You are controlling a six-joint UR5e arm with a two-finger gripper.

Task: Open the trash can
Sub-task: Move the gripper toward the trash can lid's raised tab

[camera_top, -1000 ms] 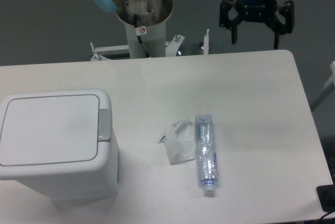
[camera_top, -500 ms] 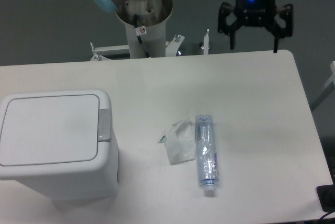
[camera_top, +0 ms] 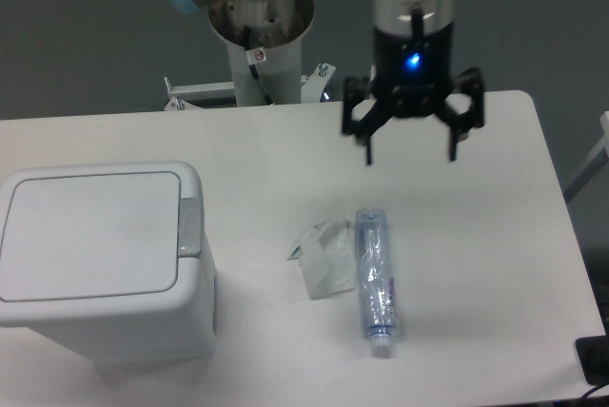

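The trash can (camera_top: 100, 260) is a large boxy white bin at the left front of the table. Its flat lid (camera_top: 90, 234) lies shut, and a small grey push-button latch (camera_top: 189, 227) sits on the lid's right edge. My gripper (camera_top: 411, 154) hangs open and empty above the table's back middle, well to the right of the can. Its fingers point down and a blue light glows on its body.
A clear plastic bottle (camera_top: 374, 279) lies on the table right of the can, with a crumpled clear wrapper (camera_top: 324, 257) beside it. The arm's base column (camera_top: 259, 41) stands behind the table's far edge. A dark object (camera_top: 595, 359) shows at the bottom right corner.
My gripper has moved left and forward, from behind the table's far right edge to above the back middle of the table. The trash can, bottle and wrapper have not moved.
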